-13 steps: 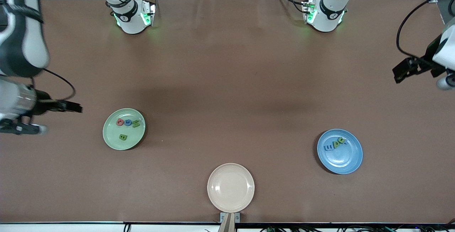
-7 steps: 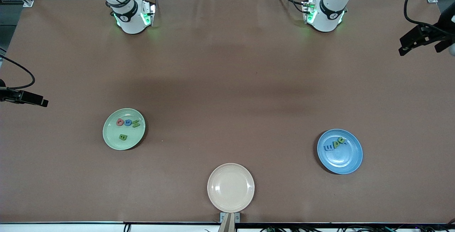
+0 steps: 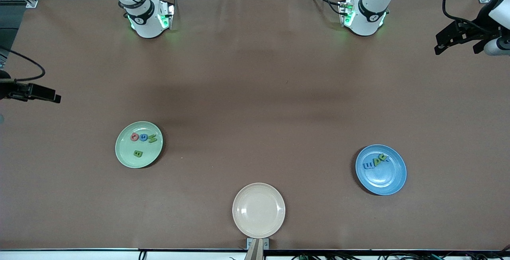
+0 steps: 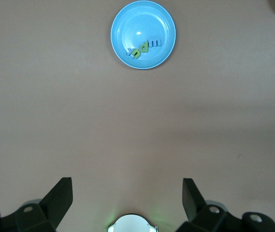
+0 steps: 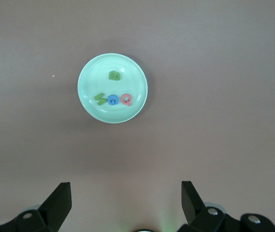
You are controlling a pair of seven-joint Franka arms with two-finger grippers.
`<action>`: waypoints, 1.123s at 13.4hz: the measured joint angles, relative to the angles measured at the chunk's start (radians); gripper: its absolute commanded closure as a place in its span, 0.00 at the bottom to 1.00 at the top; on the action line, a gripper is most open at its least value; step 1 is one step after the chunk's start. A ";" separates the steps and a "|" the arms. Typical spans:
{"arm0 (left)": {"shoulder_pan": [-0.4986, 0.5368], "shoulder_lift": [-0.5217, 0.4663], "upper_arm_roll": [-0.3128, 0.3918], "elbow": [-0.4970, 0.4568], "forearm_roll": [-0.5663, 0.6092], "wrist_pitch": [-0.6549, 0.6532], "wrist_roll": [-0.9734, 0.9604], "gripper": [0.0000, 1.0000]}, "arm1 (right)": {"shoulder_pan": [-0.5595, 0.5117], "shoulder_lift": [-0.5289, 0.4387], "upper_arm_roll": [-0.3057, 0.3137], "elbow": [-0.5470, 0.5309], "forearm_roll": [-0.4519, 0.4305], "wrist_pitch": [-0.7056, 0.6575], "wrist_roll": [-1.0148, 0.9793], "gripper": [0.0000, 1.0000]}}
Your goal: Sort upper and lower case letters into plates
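While both claws, left [image 4: 127,195] and right [image 5: 126,198], hung wide over the brown surface [image 3: 255,92], toy letters [image 3: 142,137] lay in a pale green round plate [image 3: 123,154] and a blue one [image 3: 384,182].

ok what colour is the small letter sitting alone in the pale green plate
Green: the lone chunky letter in the pale green round plate shows best in the right wrist view.

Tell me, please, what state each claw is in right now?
Left claw: open, holding nothing.
Right claw: open, holding nothing.
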 measured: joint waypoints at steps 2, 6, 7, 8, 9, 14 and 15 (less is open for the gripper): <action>-0.001 0.000 -0.004 0.000 0.000 0.003 0.000 0.00 | 0.027 -0.033 -0.016 -0.017 -0.001 -0.013 0.003 0.00; -0.001 -0.001 -0.008 -0.005 0.000 0.004 0.000 0.00 | 0.070 -0.105 -0.088 -0.143 -0.001 0.059 -0.003 0.00; -0.001 -0.003 -0.008 -0.007 0.000 0.004 0.000 0.00 | 0.072 -0.128 -0.091 -0.181 -0.001 0.079 -0.006 0.00; 0.001 -0.006 -0.005 -0.007 0.000 0.004 0.000 0.00 | 0.076 -0.146 -0.092 -0.205 -0.001 0.088 -0.011 0.00; 0.004 -0.010 -0.001 -0.007 0.000 0.004 0.000 0.00 | 0.080 -0.159 -0.093 -0.219 -0.001 0.092 -0.020 0.00; 0.028 -0.018 0.000 -0.008 0.000 0.011 0.000 0.00 | 0.086 -0.212 -0.096 -0.224 -0.003 0.071 -0.044 0.00; 0.027 -0.018 -0.002 -0.008 0.000 0.013 0.000 0.00 | 0.088 -0.222 -0.098 -0.224 -0.004 0.061 -0.044 0.00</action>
